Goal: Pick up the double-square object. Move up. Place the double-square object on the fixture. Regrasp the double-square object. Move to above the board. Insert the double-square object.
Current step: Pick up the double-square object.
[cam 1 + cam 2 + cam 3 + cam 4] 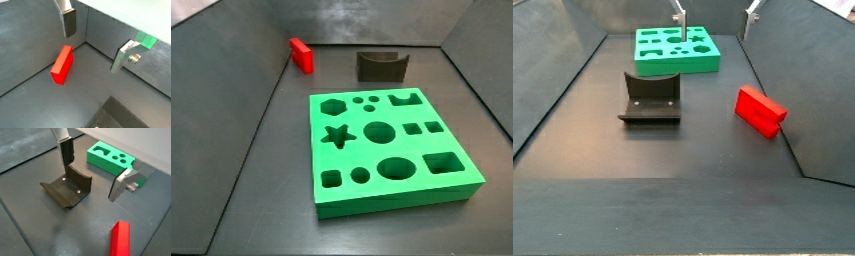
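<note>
The double-square object, a red elongated block, lies on the dark floor by a side wall in both side views (299, 54) (760, 110) and shows in both wrist views (62, 65) (120, 239). The dark fixture (381, 65) (651, 98) (67, 189) stands beside it, both on the same side of the green board (385, 148) (676, 50) (110, 159). My gripper (93, 42) (92, 170) is open and empty, well above the floor. Only its fingertips (679, 14) show at the edge of a side view, above the board's end.
Grey walls enclose the floor on all sides. The red block lies close to one wall and near a corner (83, 44). A corner of the board (145, 40) shows behind one finger.
</note>
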